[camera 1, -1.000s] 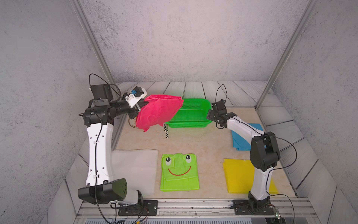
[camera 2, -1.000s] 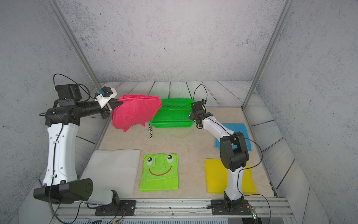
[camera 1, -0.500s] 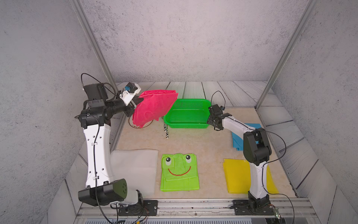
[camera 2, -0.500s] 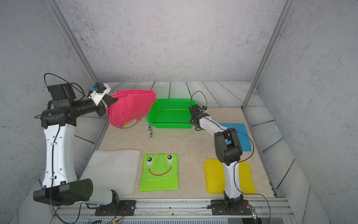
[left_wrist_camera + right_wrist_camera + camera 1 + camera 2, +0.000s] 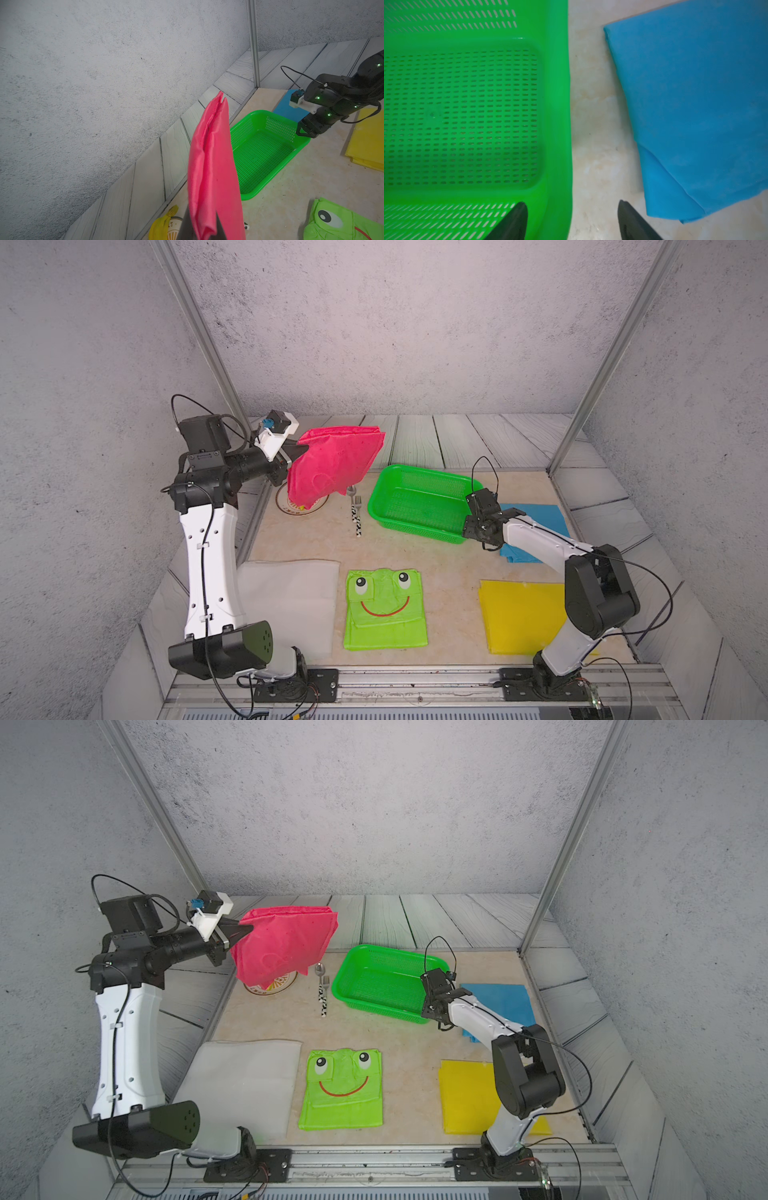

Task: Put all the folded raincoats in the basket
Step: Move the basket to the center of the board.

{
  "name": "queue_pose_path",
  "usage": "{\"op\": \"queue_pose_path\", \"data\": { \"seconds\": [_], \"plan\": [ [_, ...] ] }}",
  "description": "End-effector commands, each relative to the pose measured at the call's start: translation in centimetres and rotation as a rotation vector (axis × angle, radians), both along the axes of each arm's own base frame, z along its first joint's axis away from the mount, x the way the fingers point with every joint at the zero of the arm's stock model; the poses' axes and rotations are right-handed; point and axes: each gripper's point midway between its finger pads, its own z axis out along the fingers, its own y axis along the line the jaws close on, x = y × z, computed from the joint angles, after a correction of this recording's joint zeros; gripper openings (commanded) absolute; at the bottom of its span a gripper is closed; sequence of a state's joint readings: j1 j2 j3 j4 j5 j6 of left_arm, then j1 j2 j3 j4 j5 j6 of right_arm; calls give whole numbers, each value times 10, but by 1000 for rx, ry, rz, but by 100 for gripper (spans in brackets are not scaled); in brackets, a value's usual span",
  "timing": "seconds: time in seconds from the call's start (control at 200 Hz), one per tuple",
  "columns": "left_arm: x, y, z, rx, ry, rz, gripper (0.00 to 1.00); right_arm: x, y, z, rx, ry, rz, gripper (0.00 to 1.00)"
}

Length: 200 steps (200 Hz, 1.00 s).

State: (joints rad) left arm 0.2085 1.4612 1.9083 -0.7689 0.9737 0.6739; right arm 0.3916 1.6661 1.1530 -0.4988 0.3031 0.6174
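L gripper (image 5: 300, 450) clamped on pink raincoat (image 5: 332, 464), held aloft just left of basket (image 5: 419, 470), ready to carry over. R gripper (image 5: 572, 216) jaws wide, straddling basket's right rim, dragging it toward the front and right.

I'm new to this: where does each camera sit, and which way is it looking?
Top views: high above the arms' bases, looking down over the table; left arm and right arm show whole, left gripper holding up the pink raincoat, right gripper at the green basket.
Left wrist: on the left arm, looking along its fingers and the raincoat toward the basket.
Right wrist: on the right arm, looking straight down; its fingertips straddle the basket's rim beside a blue folded cloth.
Shared: every view shows the basket.
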Motion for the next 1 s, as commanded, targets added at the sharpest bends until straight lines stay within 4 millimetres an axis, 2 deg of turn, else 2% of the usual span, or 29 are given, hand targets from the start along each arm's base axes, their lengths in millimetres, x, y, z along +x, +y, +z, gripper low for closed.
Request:
{"op": "queue_pose_path", "data": {
  "seconds": [0.0, 0.155, 0.23, 0.305, 0.39, 0.44, 0.53, 0.886, 0.996],
  "plan": [
    [3, 1, 15, -39, -34, -18, 0, -26, -11, -4, -70, 73, 89, 71],
    [8, -2, 19, -90, -22, -50, 0, -47, -3, -4, -58, 111, 239, 69],
    [8, -4, 20, -111, -13, -66, 0, -55, 2, -6, -48, 124, 316, 65],
    [10, -4, 19, -117, -9, -68, 0, -59, 2, -9, -59, 134, 351, 59],
    [11, -3, 18, -116, -6, -60, 0, -61, 1, -13, -74, 152, 373, 57],
    [10, -3, 17, -112, -7, -60, 0, -62, 4, -14, -70, 158, 399, 47],
    [10, -3, 16, -107, -8, -54, 0, -62, 7, -14, -66, 173, 435, 40],
    [8, -5, 10, -111, 1, -77, 0, -48, 9, -12, -95, 171, 447, 40],
    [8, -10, 7, -137, 14, -115, 0, -46, 11, -5, -85, 158, 444, 46]
  ]
}}
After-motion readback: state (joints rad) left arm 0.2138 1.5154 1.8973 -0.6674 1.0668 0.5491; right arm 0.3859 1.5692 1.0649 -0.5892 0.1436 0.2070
